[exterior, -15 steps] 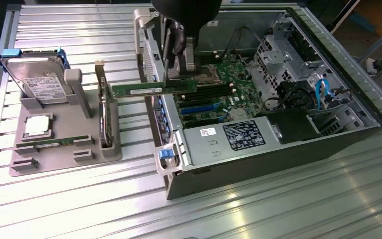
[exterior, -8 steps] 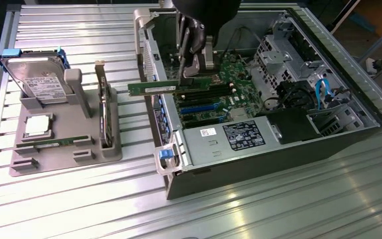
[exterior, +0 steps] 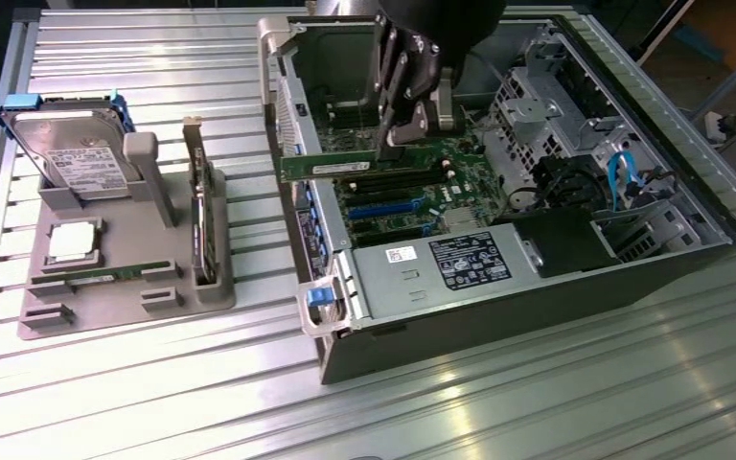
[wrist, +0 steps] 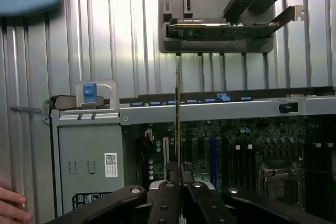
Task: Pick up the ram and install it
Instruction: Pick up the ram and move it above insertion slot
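Black, angular jaws of the gripper (wrist: 180, 174) are pressed together on the ram (exterior: 327, 166), a thin, flat green stick that is held over the green motherboard (exterior: 464, 158) inside the open metal computer case (exterior: 471, 326). Two such sticks are counted: the second stick (exterior: 112, 271) is laid in the grey moulded holder (exterior: 112, 309) on the ribbed table (exterior: 535, 402).
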Controlling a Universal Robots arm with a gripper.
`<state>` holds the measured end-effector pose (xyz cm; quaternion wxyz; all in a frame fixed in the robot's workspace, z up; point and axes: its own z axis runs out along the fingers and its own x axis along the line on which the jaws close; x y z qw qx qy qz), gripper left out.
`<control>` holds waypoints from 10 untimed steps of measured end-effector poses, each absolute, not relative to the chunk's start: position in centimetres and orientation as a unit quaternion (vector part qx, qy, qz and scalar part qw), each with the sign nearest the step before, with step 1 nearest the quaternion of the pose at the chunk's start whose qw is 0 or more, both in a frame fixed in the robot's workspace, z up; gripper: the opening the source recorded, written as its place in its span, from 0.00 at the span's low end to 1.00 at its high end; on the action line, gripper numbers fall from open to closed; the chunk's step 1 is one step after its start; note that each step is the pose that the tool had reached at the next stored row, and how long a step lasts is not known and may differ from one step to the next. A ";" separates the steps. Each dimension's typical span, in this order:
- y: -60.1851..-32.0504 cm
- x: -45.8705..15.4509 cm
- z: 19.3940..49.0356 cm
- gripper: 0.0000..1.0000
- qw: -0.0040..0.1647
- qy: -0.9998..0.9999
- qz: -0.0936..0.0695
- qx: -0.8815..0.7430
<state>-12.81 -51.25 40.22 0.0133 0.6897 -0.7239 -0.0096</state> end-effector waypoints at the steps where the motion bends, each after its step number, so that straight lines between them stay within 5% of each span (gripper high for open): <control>1: -51.3 -12.5 40.2 0.12 0.013 -0.724 -0.010 0.690; 10: -51.3 -9.9 40.2 0.12 0.013 -0.724 -0.010 0.690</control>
